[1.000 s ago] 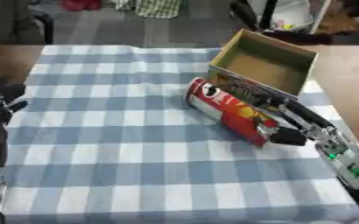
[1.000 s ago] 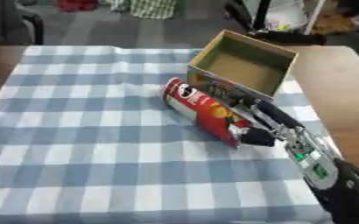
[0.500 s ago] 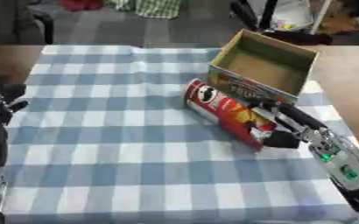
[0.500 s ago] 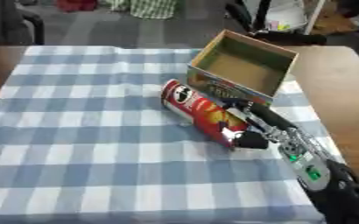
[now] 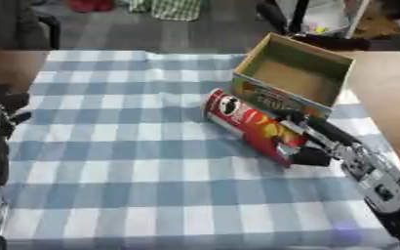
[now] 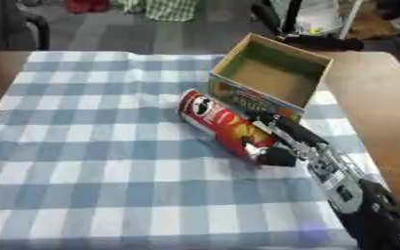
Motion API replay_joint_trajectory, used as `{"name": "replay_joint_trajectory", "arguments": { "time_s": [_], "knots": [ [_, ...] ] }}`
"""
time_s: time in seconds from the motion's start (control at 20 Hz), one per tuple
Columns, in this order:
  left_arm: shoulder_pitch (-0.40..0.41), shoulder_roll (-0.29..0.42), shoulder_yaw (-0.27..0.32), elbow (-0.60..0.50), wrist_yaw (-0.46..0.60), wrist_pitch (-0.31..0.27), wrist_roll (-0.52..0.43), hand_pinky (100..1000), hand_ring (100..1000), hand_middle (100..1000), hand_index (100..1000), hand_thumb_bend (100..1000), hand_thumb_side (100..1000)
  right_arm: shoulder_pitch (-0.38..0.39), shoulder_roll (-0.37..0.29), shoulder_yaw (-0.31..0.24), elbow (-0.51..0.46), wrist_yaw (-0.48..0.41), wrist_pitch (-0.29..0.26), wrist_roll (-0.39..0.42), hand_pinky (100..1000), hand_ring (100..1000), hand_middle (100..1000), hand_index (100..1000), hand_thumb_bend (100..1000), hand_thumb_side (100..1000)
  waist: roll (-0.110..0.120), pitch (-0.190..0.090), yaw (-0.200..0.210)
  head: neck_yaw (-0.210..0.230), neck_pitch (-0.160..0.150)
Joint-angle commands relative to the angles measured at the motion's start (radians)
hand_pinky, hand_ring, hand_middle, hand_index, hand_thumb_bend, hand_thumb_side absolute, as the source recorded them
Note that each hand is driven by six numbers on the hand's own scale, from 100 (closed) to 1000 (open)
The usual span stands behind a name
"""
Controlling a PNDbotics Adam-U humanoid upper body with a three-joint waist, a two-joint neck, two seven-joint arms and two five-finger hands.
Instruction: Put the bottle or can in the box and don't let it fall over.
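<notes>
Currently, we are viewing a table (image 5: pixel 391 88) covered by a blue-and-white checked cloth (image 5: pixel 127 146); a red can (image 5: pixel 250 126) is lying on its side on the cloth, tilted across the checks, with its capped end pointing up and left and its other end pointing down and right; the can is outside the box (image 5: pixel 294 79), just beside the box's near printed wall; we cannot tell whether the two are touching. The box is standing open-topped at the far right of the cloth, its brown floor showing; one of its corners is reaching the bare wood of the table.

We are reaching in from the lower right with the right hand (image 5: pixel 310 141); its fingers (image 5: pixel 299 120) are curling over the can's lower end from the box side, and its thumb (image 6: pixel 276 156) is pressing against that same end from the near side; the hand is therefore clamping on the can, with the can's end sitting between fingers and thumb. The forearm behind it is running down to the lower right corner.

We are resting the left hand (image 5: pixel 0 110) at the left edge, well apart from the can; it is showing only as a dark shape there, so we cannot tell whether its fingers are apart or together.
</notes>
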Motion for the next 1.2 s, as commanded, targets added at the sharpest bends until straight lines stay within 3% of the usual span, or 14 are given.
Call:
{"name": "replay_joint_trajectory", "arguments": {
  "time_s": [0.05, 0.25, 0.5, 0.85, 0.95, 1.05, 1.2],
  "knots": [
    [-0.016, 0.011, 0.004, -0.015, 0.002, -0.004, 0.0, 837, 856, 712, 913, 443, 890, 0.01, 0.01, 0.013, 0.055, 0.053, 0.005, -0.001, 945, 1000, 823, 1000, 100, 690, 0.006, -0.011, -0.001, 0.004, 0.005],
    [-0.015, 0.011, 0.004, -0.015, 0.001, -0.004, -0.001, 838, 857, 712, 913, 442, 891, 0.012, 0.035, 0.014, 0.093, 0.093, 0.005, -0.007, 945, 1000, 824, 1000, 100, 650, 0.007, -0.01, -0.004, 0.005, 0.005],
    [-0.014, 0.011, 0.005, -0.015, 0.001, -0.004, 0.0, 838, 858, 712, 913, 443, 891, 0.015, 0.054, 0.008, 0.127, 0.138, -0.006, -0.015, 943, 1000, 823, 1000, 100, 510, 0.008, -0.011, -0.008, 0.006, 0.005],
    [-0.014, 0.011, 0.006, -0.016, 0.001, -0.004, 0.001, 838, 858, 712, 913, 443, 890, 0.019, 0.078, -0.004, 0.169, 0.16, -0.003, -0.017, 939, 1000, 822, 1000, 100, 492, 0.008, -0.011, -0.011, 0.009, 0.005],
    [-0.014, 0.011, 0.007, -0.016, 0.002, -0.004, 0.001, 838, 859, 712, 913, 444, 890, 0.021, 0.085, -0.007, 0.184, 0.153, 0.001, -0.005, 937, 1000, 823, 1000, 100, 411, 0.008, -0.011, -0.012, 0.01, 0.005],
    [-0.014, 0.011, 0.007, -0.016, 0.002, -0.004, 0.002, 838, 859, 712, 913, 444, 890, 0.023, 0.091, -0.01, 0.196, 0.142, 0.006, 0.016, 933, 1000, 823, 1000, 100, 224, 0.008, -0.011, -0.013, 0.011, 0.005],
    [-0.013, 0.011, 0.008, -0.016, 0.002, -0.005, 0.002, 838, 859, 712, 913, 444, 890, 0.025, 0.096, -0.015, 0.204, 0.127, 0.007, 0.045, 928, 1000, 823, 1000, 100, 219, 0.009, -0.011, -0.015, 0.012, 0.005]
  ]
}}
